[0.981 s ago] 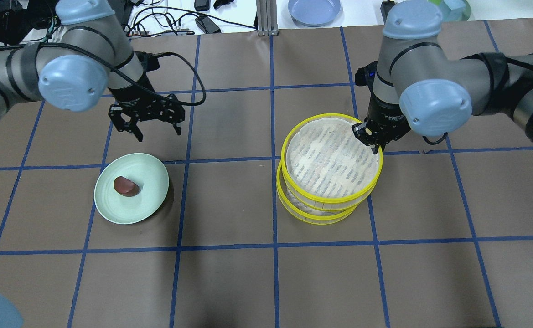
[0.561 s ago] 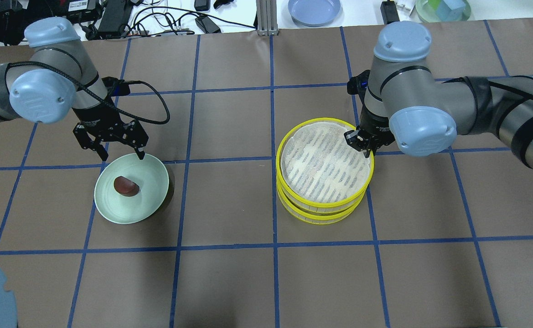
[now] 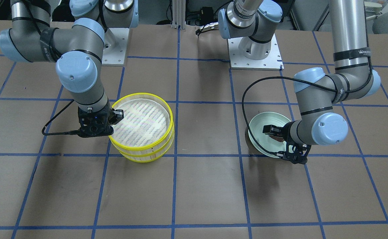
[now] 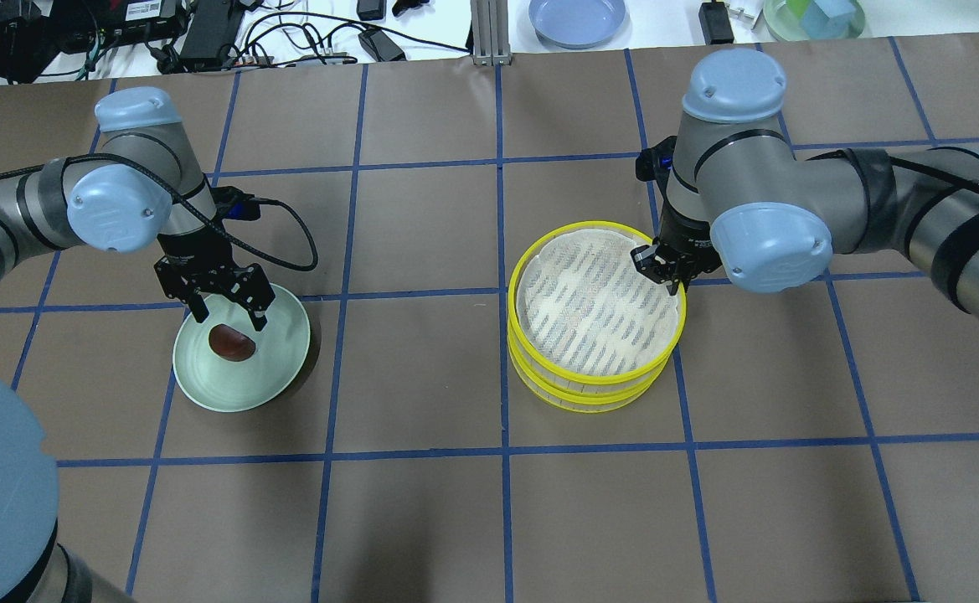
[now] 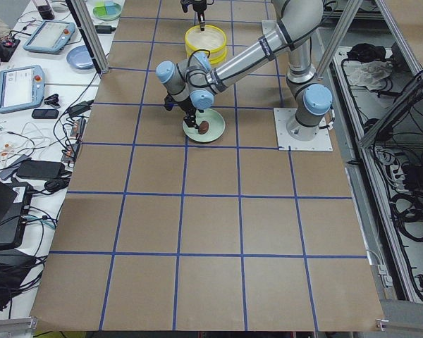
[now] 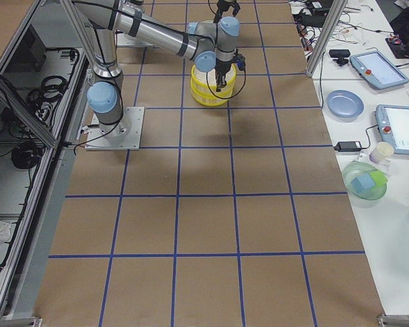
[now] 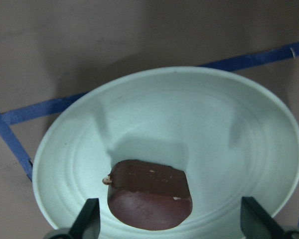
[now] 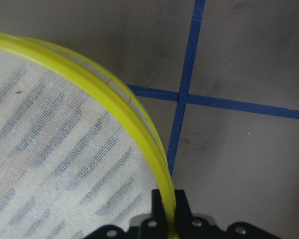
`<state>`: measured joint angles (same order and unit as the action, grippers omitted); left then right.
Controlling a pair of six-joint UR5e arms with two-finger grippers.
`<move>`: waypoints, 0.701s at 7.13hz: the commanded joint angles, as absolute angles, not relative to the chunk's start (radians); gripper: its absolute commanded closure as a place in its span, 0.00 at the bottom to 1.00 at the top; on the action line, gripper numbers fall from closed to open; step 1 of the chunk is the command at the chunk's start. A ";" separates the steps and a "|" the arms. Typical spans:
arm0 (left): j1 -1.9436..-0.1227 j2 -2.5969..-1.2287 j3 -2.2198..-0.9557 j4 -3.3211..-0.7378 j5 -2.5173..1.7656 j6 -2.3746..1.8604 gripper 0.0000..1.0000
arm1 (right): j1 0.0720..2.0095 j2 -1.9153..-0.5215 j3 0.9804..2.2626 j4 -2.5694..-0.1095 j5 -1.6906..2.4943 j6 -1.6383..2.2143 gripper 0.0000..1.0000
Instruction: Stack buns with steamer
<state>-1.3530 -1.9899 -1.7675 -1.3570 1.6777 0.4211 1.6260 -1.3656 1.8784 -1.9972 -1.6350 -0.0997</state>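
A dark brown bun (image 4: 232, 342) lies on a pale green plate (image 4: 280, 368) at the left. My left gripper (image 4: 221, 311) is open and low over the plate. Its fingers straddle the bun's far side without touching it, as the left wrist view shows: bun (image 7: 149, 194), plate (image 7: 189, 109), gripper (image 7: 172, 220). Two yellow-rimmed steamer tiers are stacked, the top tier (image 4: 596, 301) on the lower tier (image 4: 581, 400). My right gripper (image 4: 667, 280) is shut on the top tier's rim (image 8: 139, 124) at its far right. The white bun is hidden.
A blue plate (image 4: 577, 18), a green bowl (image 4: 814, 17) and cables (image 4: 305, 42) lie beyond the table's far edge. The brown mat carries a blue tape grid (image 4: 502, 293). In the front-facing view the steamer stack (image 3: 140, 121) is left and the plate (image 3: 257, 127) right.
My left gripper has come forward and down from behind the plate to straddle the brown bun. My right gripper has shifted the top tier left and down, squarer over the lower tier.
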 commanded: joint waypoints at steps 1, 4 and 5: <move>-1.353 -2.022 -1.781 -1.333 1.683 0.433 0.00 | 1.628 -1.362 1.879 -1.994 -1.641 -0.100 1.00; -1.353 -2.032 -1.798 -1.325 1.723 0.426 0.05 | 1.628 -1.362 1.879 -1.990 -1.643 -0.100 1.00; -1.353 -2.034 -1.796 -1.319 1.723 0.428 0.54 | 1.629 -1.362 1.879 -1.988 -1.643 -0.097 1.00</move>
